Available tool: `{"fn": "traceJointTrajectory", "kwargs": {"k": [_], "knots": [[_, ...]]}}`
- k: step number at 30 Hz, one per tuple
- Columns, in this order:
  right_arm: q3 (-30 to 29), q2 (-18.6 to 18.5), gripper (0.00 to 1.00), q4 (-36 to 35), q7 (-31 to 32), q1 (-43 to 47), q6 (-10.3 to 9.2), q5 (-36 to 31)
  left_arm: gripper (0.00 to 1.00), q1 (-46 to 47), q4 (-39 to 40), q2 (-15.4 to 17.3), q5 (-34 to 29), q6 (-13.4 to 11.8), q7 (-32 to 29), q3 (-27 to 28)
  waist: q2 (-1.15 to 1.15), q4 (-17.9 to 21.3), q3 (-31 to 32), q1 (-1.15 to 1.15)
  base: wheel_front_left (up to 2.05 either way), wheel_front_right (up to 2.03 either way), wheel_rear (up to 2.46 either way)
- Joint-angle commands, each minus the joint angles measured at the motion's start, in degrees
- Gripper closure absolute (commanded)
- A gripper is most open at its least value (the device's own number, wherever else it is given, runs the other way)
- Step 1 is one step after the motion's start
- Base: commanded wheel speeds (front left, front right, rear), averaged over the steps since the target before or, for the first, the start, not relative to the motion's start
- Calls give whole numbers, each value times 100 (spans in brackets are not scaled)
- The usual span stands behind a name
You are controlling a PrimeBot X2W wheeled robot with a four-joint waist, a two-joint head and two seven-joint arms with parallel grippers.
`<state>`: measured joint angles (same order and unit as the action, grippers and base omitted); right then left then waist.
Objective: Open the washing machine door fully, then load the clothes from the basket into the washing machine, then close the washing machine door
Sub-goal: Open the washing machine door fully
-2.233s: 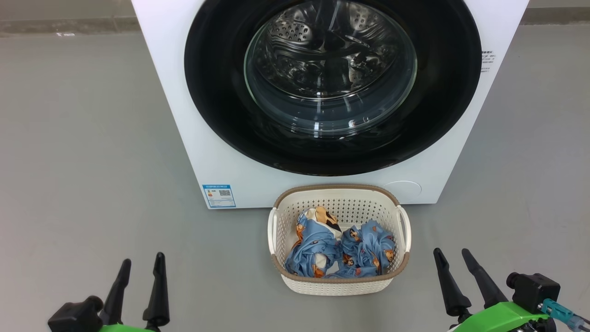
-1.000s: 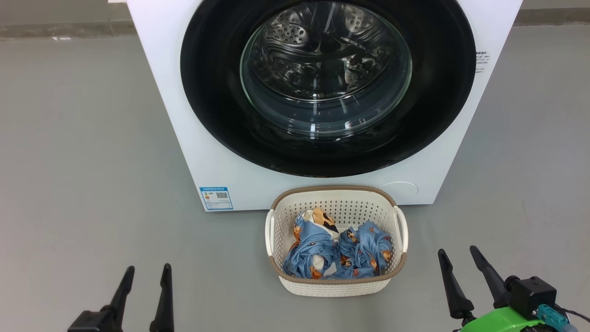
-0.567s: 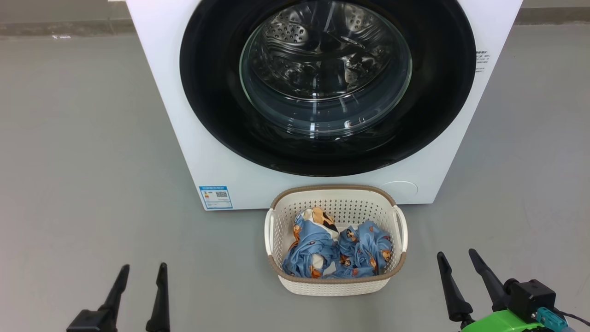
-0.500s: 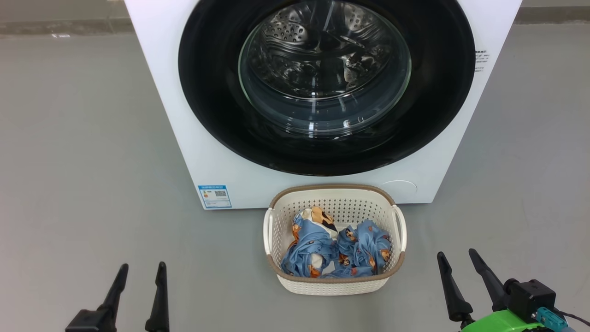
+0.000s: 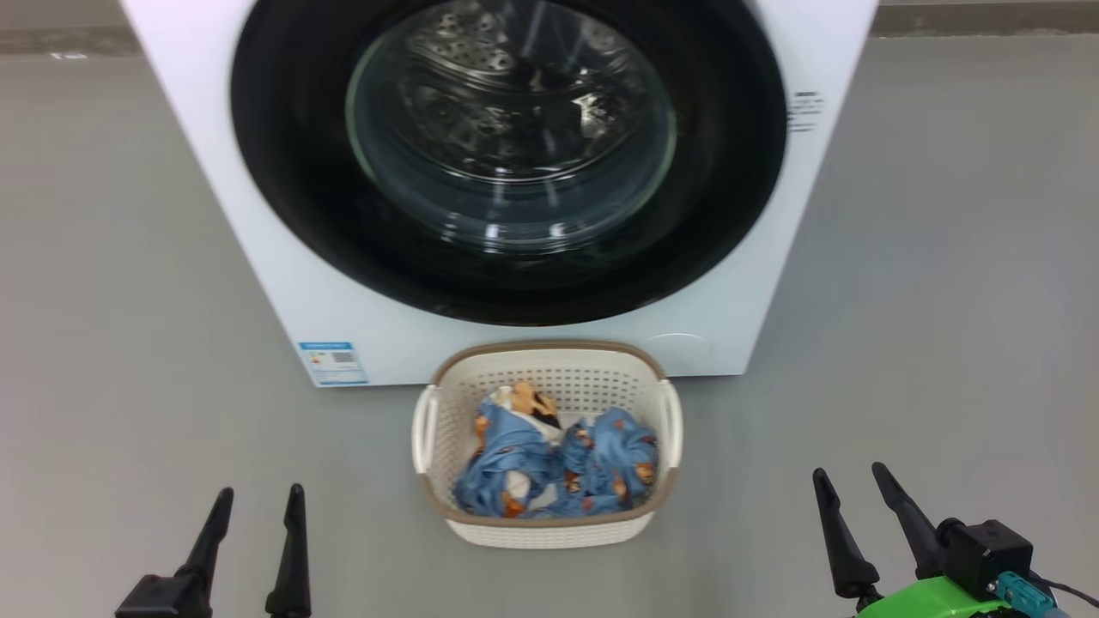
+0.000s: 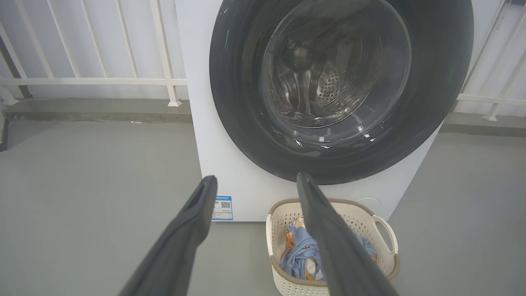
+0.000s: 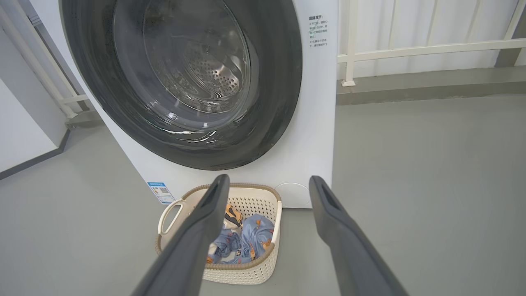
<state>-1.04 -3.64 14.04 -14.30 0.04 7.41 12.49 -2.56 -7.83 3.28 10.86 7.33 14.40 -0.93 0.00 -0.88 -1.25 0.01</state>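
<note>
Nothing of the task looks done yet. At the near left the left pincer (image 5: 260, 493) hangs over bare floor (image 5: 129, 300), its two fingers spread with nothing between them, well apart from everything it has to handle. Farther off, past the blue label (image 5: 333, 362) on its lower left corner, the washer (image 5: 258, 257) stands in the middle of the scene with the door (image 5: 292, 172) slightly ajar. Through the glass the drum (image 5: 481, 86) shows only bare steel, as far as reflections allow. Just in front of the washer, on the floor below the door, sits the basket (image 5: 549, 534), and the clothes (image 5: 558, 463) lie bundled inside it, untouched. At the near right the right pincer (image 5: 848, 472) is likewise spread and empty, beside the basket but clear of it. By my reading all three steps remain: swing the door fully open, move the clothes from basket to drum, then close the door. The basket so close under the door may get in the way of the swing, though that is a guess.
</note>
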Motion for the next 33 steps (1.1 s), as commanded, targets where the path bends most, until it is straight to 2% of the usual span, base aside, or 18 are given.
{"fn": "traceJointTrajectory", "kwargs": {"k": [1,11,17,23,31,32,33], "knots": [[110,-23,0,-147,-70,-132,8,-59,0,174,165,52,-46,15,60,218,0,3,-10,0,123,123,-246],[101,-12,0,-158,-70,-157,8,-73,0,219,214,77,33,15,60,84,0,-7,-46,0,123,123,-246],[121,-24,0,-153,-70,-172,8,-63,0,211,245,143,430,15,60,-55,0,0,-41,0,106,106,-211],[144,-39,0,-140,-70,-170,8,-44,0,211,220,164,434,15,60,-82,0,-14,-28,0,56,56,-111],[269,-36,0,-101,-70,-264,8,94,0,178,200,136,415,15,60,-72,0,-3,-22,0,8,8,-16],[306,-36,19,-88,-70,-301,8,132,0,172,196,130,412,15,60,-74,0,1,-22,0,0,0,0],[345,-39,58,-82,-70,-346,8,173,0,170,193,124,412,15,60,-79,0,4,-27,0,0,0,0]]}}
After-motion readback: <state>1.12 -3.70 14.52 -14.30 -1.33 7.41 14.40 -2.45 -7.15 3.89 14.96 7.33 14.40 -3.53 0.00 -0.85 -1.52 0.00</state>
